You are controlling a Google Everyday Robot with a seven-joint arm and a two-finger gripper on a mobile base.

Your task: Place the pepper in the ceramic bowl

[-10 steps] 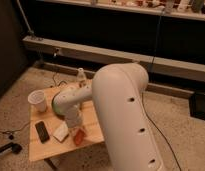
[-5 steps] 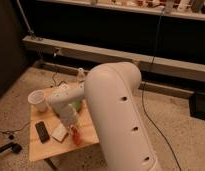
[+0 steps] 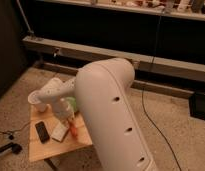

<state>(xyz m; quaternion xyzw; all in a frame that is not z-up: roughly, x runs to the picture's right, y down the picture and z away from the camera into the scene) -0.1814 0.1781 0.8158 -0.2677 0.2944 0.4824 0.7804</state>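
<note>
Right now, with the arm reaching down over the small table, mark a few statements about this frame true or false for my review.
1. The black phone lies on the wooden table, left of the white pad. True.
2. The gripper is low over the table, right at the pepper. True.
3. The pepper is inside the ceramic bowl. False: it is down by the table top beside the white pad, nearer the camera than the bowl.
4. The white paper cup lies tipped over. False: it stands upright at the table's far left corner.
5. The gripper is wide open. False: it is shut.
</note>
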